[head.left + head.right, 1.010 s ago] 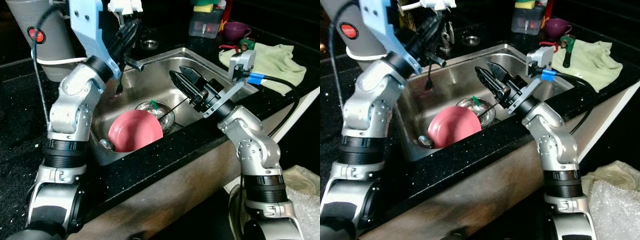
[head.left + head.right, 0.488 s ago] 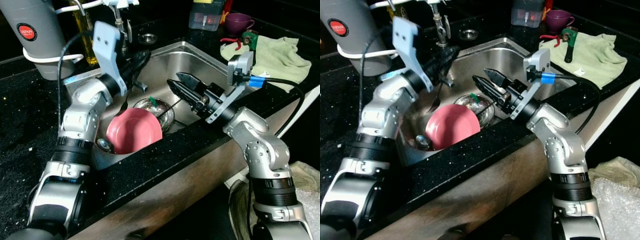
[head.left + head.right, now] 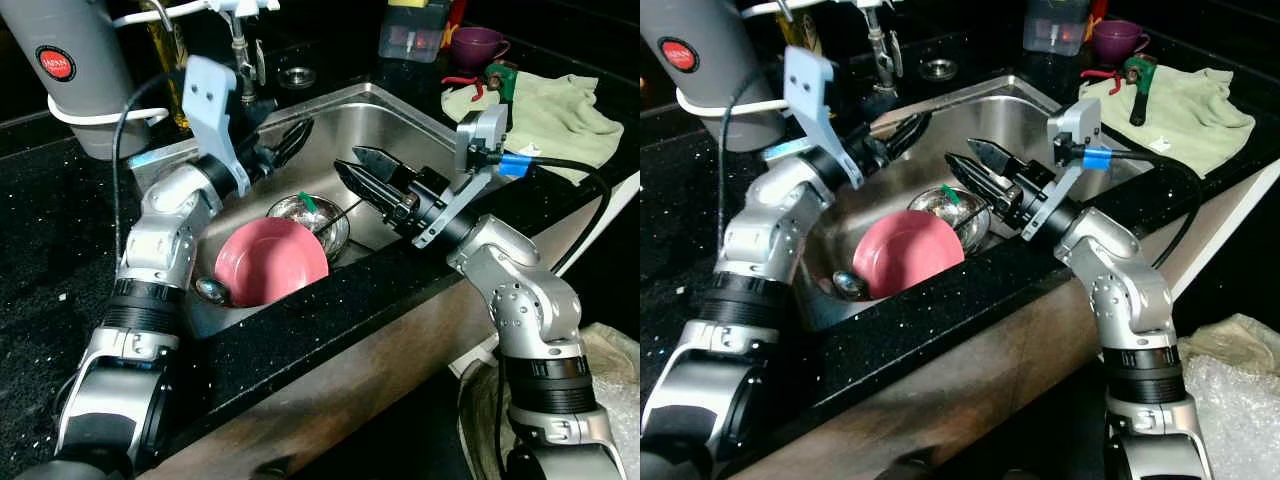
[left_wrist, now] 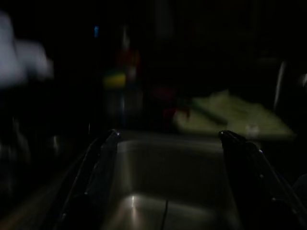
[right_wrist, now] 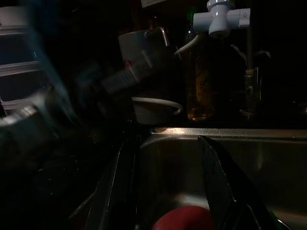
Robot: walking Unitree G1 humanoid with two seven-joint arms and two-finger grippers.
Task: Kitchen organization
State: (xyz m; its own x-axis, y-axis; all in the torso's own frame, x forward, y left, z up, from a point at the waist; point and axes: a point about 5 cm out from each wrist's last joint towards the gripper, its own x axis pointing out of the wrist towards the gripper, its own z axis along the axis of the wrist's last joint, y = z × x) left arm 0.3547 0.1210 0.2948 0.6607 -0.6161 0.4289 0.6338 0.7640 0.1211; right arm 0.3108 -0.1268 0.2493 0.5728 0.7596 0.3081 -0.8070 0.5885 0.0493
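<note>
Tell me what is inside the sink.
In the sink: a pink bowl tilted on its side, a steel bowl behind it holding something green, and a metal piece beside. The pink bowl hides whatever lies beneath.

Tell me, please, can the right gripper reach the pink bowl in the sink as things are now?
Probably yes. The right gripper hangs open over the sink, just beyond the pink bowl. Only the steel bowl lies partly between them, low, so coming down from above looks free.

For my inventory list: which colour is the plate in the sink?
The plate is pink, clearest in the left eye view.
</note>
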